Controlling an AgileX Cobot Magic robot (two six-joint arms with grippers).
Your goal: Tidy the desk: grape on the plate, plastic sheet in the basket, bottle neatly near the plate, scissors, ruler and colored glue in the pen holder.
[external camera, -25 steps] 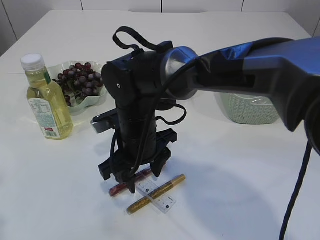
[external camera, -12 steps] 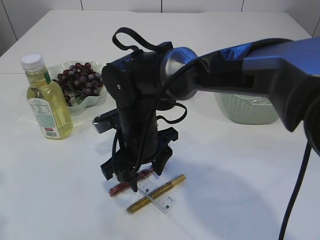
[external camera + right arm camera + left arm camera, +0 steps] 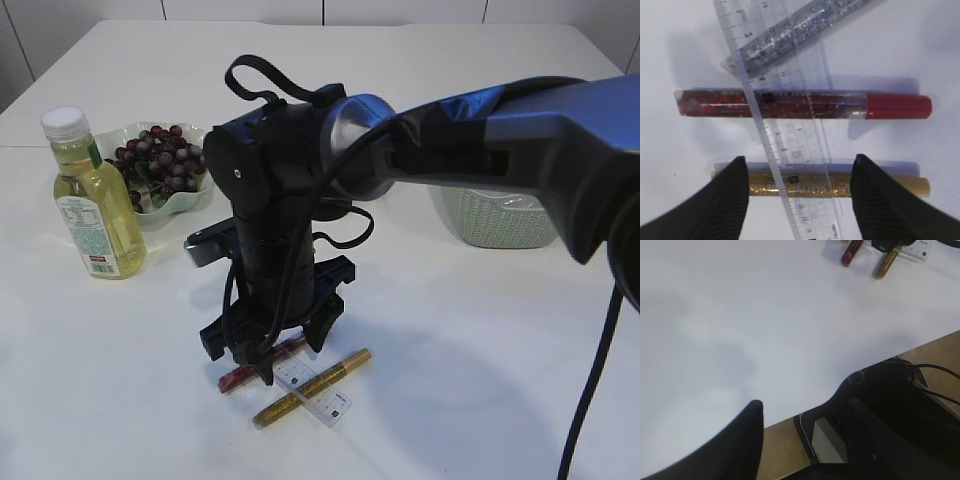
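Right gripper (image 3: 797, 192) spread, straddling gold glue pen (image 3: 800, 184) under clear ruler (image 3: 785, 150); red glue pen (image 3: 805, 105) beside — bare table (image 3: 765, 330) around.

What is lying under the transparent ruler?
Under the ruler lie a red glitter glue pen and a gold one, visible through it; a silver pen lies under it too. Nothing else shows.

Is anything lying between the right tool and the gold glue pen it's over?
Yes. The clear ruler lies diagonally across the gold glue pen, between the open right tool and the pen's middle; its ends are bare.
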